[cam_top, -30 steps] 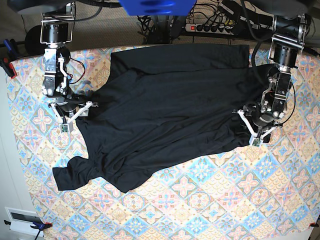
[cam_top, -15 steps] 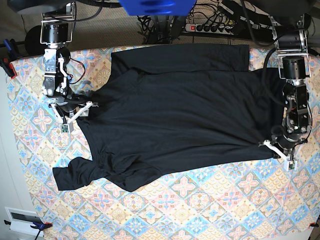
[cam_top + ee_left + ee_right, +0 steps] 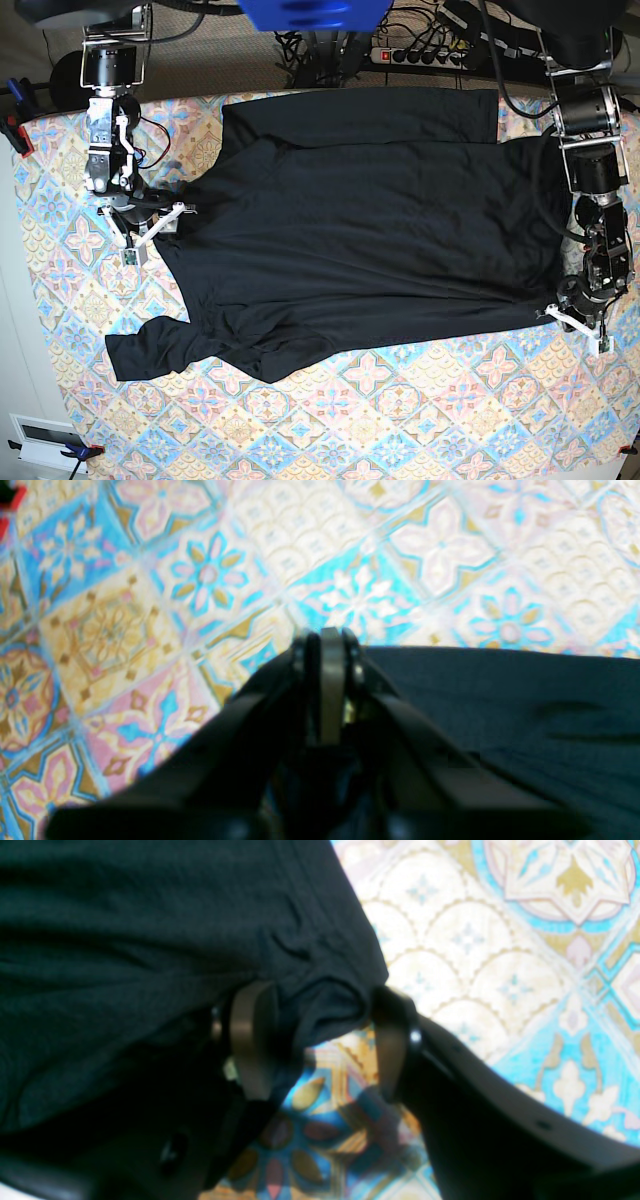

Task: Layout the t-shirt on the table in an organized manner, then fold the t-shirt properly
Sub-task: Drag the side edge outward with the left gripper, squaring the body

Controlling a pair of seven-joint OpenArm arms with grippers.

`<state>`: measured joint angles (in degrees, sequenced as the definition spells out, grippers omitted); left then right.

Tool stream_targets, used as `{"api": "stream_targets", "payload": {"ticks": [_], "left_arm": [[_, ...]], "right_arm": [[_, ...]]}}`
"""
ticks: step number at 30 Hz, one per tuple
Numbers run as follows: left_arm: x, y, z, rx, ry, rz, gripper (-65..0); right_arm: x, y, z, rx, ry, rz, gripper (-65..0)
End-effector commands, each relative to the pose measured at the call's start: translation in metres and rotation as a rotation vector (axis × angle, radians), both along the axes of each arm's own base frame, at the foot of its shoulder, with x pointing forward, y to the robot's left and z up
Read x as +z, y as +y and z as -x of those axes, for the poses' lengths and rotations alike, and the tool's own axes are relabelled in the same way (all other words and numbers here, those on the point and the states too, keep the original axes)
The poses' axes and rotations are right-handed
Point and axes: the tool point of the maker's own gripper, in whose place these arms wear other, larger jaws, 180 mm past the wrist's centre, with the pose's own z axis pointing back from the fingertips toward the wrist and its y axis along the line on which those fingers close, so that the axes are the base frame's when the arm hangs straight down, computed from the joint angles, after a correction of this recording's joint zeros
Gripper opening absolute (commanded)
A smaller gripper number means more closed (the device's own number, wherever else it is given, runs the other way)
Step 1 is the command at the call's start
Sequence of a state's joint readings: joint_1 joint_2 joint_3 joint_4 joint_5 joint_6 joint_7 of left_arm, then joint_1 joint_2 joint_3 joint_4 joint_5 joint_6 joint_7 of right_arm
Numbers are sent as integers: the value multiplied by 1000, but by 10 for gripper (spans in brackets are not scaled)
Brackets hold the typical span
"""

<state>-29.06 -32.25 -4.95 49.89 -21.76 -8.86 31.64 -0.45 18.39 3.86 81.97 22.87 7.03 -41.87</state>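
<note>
Here the black t-shirt (image 3: 360,230) lies spread over the upper and middle part of the table (image 3: 420,420), with its body wide and mostly flat. One sleeve is folded along the far edge (image 3: 360,105), and the other sleeve (image 3: 160,350) lies loose and a little crumpled toward the near left side of the base view. The bottom hem stands at the right side of that view.

The left end effector (image 3: 327,637) sits at the lower corner of the hem. In its wrist view the two fingers are pressed almost together, and the dark cloth edge begins just beside them, but I cannot tell if cloth is pinched between them.

The right end effector (image 3: 320,1040) is at the collar side of the shirt. Its fingers (image 3: 250,1035) are spread wide, and a bunched fold of the black fabric lies below them.

Behind the table, cables and a power strip (image 3: 420,55) lie on the floor.
</note>
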Motion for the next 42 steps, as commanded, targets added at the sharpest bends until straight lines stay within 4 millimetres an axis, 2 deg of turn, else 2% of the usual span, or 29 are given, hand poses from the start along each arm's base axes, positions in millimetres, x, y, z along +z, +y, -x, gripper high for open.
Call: {"api": "stream_targets", "payload": {"ticks": [1,7,10,12,17,22,26,33,36,42], "left_arm": [[30,16,-13,22,-80,-26,-538],[24,45,-6,88,-113,-47,-365],[28,47,-10,94,-121,-42,-284],[21,46,-5,91,-109,-38,-272],[6,28,14,25,-23,-49,-310],[-22,17,37,-23,64,-73,-338],[-37,-2,38,-89,109,-95,-345],[-41,-18,32,-109,103,-76,-357],[-25,-19,16,-102,66,-74,-418],[-8,-2,-6,-42,-3,-63,-643]], "right_arm": [[5,-3,-2,5,0,7,-358],[4,-2,-2,5,0,6,-358],[4,-2,-2,5,0,6,-358],[5,-2,-2,6,-1,6,-358],[5,-2,-2,6,-1,6,-358],[4,-1,-2,10,1,6,-358],[-1,14,0,56,16,5,-358],[0,15,-1,59,14,5,-358],[0,15,-1,59,14,5,-358],[0,15,-1,59,14,5,-359]]}}
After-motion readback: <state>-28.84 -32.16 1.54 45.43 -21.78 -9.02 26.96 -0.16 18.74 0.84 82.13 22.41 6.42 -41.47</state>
